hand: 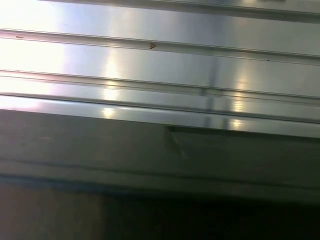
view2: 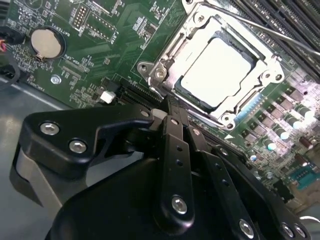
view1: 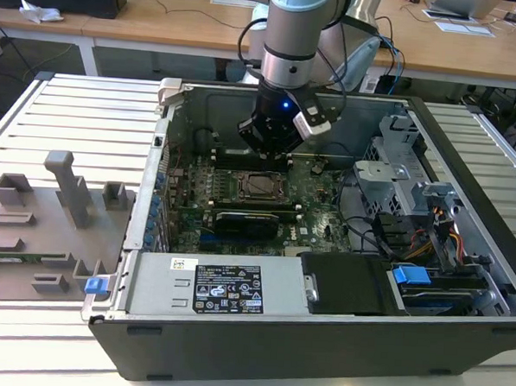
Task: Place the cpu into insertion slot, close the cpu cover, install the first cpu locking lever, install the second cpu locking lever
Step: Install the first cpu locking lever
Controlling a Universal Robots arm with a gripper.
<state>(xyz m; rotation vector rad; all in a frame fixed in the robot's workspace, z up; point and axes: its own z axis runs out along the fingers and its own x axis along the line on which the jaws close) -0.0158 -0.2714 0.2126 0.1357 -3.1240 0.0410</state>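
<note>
One claw (view2: 172, 107), fingers pressed together and holding nothing, hovers beside the cpu cover (view2: 212, 70) edge

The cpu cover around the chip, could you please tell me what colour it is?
Silver bare metal; the cpu cover shows best in the second wrist view.

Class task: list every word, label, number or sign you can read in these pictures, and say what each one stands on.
Nothing can be quoted reliably.
large black sticker on the grey metal power-supply box: white print and symbols, too small to read.
small white tag beside it: blurred.
green circuit board: white lettering near the round silver coin battery, too small to read.
square silver-grey chip: washed out by glare, no marking legible.
</note>
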